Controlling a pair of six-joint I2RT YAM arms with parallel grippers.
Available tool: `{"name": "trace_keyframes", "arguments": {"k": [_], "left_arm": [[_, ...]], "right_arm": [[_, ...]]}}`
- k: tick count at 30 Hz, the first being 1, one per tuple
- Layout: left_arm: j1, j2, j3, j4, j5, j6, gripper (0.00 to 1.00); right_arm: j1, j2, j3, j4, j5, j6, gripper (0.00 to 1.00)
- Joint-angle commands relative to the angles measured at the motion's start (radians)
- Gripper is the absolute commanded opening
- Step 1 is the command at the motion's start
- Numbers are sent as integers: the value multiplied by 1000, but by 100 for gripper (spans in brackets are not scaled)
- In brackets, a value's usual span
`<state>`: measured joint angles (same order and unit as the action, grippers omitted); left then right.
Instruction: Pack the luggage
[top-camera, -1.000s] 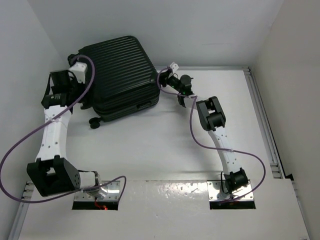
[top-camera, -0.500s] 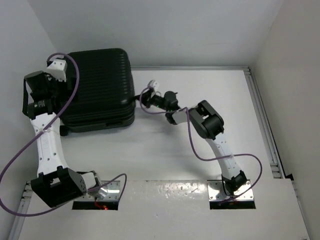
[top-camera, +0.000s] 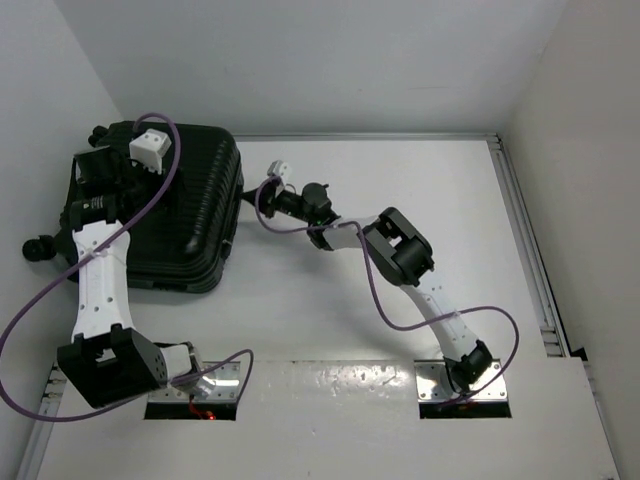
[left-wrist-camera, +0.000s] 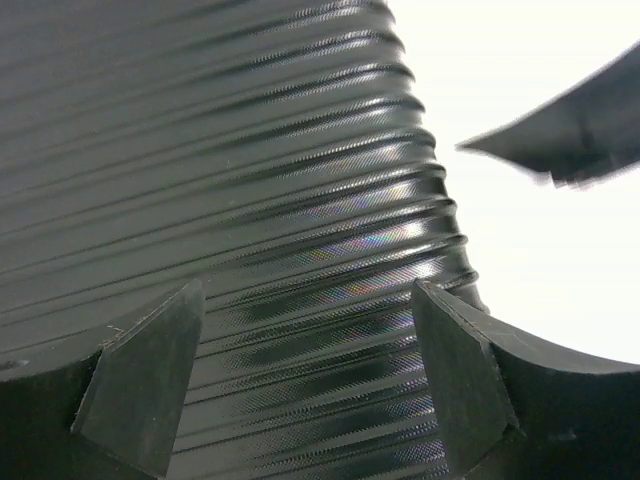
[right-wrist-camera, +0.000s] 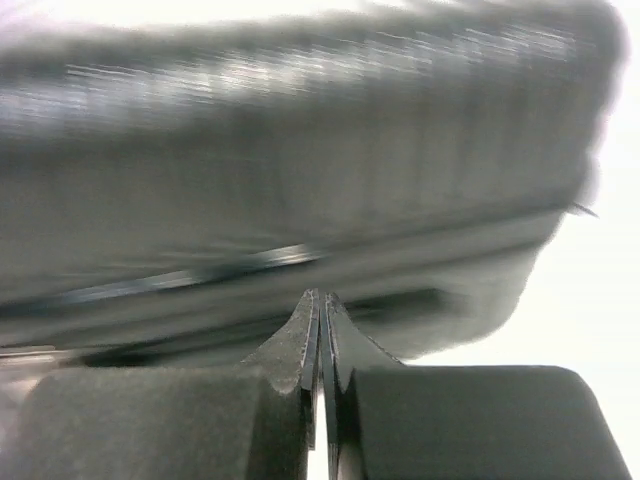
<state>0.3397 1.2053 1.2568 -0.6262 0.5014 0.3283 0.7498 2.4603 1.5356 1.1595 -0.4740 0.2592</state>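
The luggage (top-camera: 185, 215), a closed black ribbed hard-shell suitcase, lies flat at the far left of the table, with a wheel (top-camera: 35, 247) sticking out on its left. My left gripper (top-camera: 112, 182) is over its top, open and empty. In the left wrist view the ribbed shell (left-wrist-camera: 250, 150) fills the gap between the fingers of the left gripper (left-wrist-camera: 305, 300). My right gripper (top-camera: 250, 205) is shut and empty at the suitcase's right side. In the right wrist view the right gripper (right-wrist-camera: 320, 295) points at the blurred side of the suitcase (right-wrist-camera: 300, 150), very close or touching.
White walls stand close behind and left of the suitcase. A metal rail (top-camera: 525, 240) runs along the table's right side. A blurred dark shape (left-wrist-camera: 570, 140) shows over the white table beyond the suitcase's edge in the left wrist view.
The suitcase has slid left and turned toward the left wall. My right gripper followed it leftward, staying at its side. My left gripper stayed nearly in place over the shell.
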Motion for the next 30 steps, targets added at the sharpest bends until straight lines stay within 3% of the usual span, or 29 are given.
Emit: {"name": "trace_keyframes", "arguments": {"k": [1,3,4,7,8,9,12,15,17,19,20,21,23,25,29,30], "left_arm": [[-27,19,26,2,-49,-23,88],[-50,29,26,2,-70,-23,88],[-50,30,26,2,-70,-23,88],[-61,39,13,2,-81,-14,91],[-61,39,3,2,-81,0,91],[-61,39,3,2,-81,20,92],[-61,39,-20,2,-113,20,92],[-61,39,-46,11,-147,20,92],[-61,39,-69,20,-147,20,92],[-61,39,-79,29,-147,20,92],[-61,39,-79,29,-147,20,92],[-61,39,-89,39,-147,20,92],[-61,39,-89,39,-156,20,92],[-61,39,-89,49,-156,20,92],[-61,39,-117,59,-156,11,92],[-61,28,-117,68,-156,11,92]], "right_arm": [[-65,129,154,-76,77,-35,0],[-96,158,221,-80,61,-31,0],[-102,158,218,-69,42,-11,5],[-150,30,97,12,-125,38,32],[-156,29,13,34,-165,51,35],[-173,-25,-67,70,-284,105,38],[-181,-150,-227,128,-443,187,43],[-176,-230,-244,17,-505,271,43],[-156,-239,-244,-10,-506,328,46],[-112,-273,-265,-44,-419,266,55],[-98,-296,-255,-190,-360,199,60],[-87,-296,-252,-228,-315,169,62],[-41,-293,-249,-251,-287,106,78],[-12,-271,-238,-270,-238,86,80],[13,-218,-175,-285,-212,43,61],[19,-204,-164,-293,-204,26,61]]}}
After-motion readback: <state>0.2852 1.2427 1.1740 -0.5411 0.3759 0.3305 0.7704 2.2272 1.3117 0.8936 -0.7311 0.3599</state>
